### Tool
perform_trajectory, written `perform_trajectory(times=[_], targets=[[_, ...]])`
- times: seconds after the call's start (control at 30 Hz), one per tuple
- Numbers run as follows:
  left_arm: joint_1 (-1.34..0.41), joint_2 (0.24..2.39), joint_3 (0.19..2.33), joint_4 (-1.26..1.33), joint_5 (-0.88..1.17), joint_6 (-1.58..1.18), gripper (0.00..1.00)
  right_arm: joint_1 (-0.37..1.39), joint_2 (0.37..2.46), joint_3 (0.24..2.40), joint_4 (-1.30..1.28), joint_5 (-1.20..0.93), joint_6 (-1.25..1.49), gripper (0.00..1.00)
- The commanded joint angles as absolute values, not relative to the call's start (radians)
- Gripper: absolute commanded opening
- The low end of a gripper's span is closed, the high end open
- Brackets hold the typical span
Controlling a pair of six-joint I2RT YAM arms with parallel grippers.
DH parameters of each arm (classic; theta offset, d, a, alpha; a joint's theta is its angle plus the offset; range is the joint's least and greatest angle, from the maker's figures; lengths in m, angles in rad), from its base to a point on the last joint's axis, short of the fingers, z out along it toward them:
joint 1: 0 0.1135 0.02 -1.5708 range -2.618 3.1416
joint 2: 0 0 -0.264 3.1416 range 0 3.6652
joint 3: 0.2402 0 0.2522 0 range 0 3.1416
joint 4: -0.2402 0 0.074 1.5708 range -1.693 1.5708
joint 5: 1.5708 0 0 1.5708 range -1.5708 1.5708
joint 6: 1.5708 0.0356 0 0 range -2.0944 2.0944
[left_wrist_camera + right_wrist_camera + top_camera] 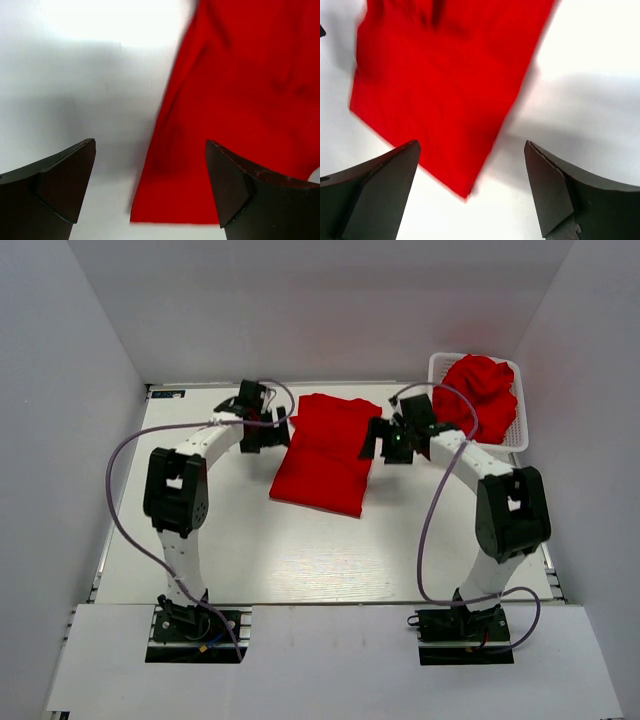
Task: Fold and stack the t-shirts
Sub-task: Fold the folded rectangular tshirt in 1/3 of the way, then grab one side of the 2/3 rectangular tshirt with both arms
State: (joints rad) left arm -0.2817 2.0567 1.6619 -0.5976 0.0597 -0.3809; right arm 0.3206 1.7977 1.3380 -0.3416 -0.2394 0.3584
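Observation:
A folded red t-shirt (325, 452) lies flat on the white table at the middle back. It fills the right of the left wrist view (235, 115) and the upper left of the right wrist view (445, 85). My left gripper (268, 432) is open and empty, just off the shirt's left edge; its fingertips (75, 175) straddle that edge from above. My right gripper (378, 443) is open and empty at the shirt's right edge, its fingertips (547, 185) by the middle of that edge. More crumpled red t-shirts (484, 392) sit in the basket.
A white plastic lattice basket (521, 435) stands at the back right corner, close behind my right arm. Grey walls enclose the table on three sides. Purple cables loop from each arm.

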Motion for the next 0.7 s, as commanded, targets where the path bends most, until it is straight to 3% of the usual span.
perform_trajectory(times=[0.0, 0.1, 0.27, 0.33, 0.53, 0.67], targets=[[-0.304, 1.876, 1.49, -0.557, 0.109, -0.36, 1.0, 0.347, 1.674, 1.195, -0.305, -0.298, 0.345, 0.9], [-0.304, 1.761, 1.253, -0.46, 0.164, -0.36, 1.0, 0.368, 1.625, 1.089, -0.299, -0.319, 0.354, 0.9], [-0.304, 1.715, 1.141, -0.423, 0.14, -0.36, 0.96, 0.405, 1.617, 0.937, -0.195, -0.41, 0.41, 0.9], [-0.304, 1.715, 1.114, -0.413, 0.17, -0.351, 0.86, 0.416, 1.634, 0.931, -0.18, -0.416, 0.42, 0.9], [-0.304, 1.753, 1.072, -0.387, 0.189, -0.351, 0.68, 0.451, 1.669, 0.916, -0.135, -0.419, 0.452, 0.88], [-0.313, 1.753, 1.008, -0.365, 0.189, -0.341, 0.61, 0.466, 1.701, 0.91, -0.114, -0.414, 0.469, 0.86]])
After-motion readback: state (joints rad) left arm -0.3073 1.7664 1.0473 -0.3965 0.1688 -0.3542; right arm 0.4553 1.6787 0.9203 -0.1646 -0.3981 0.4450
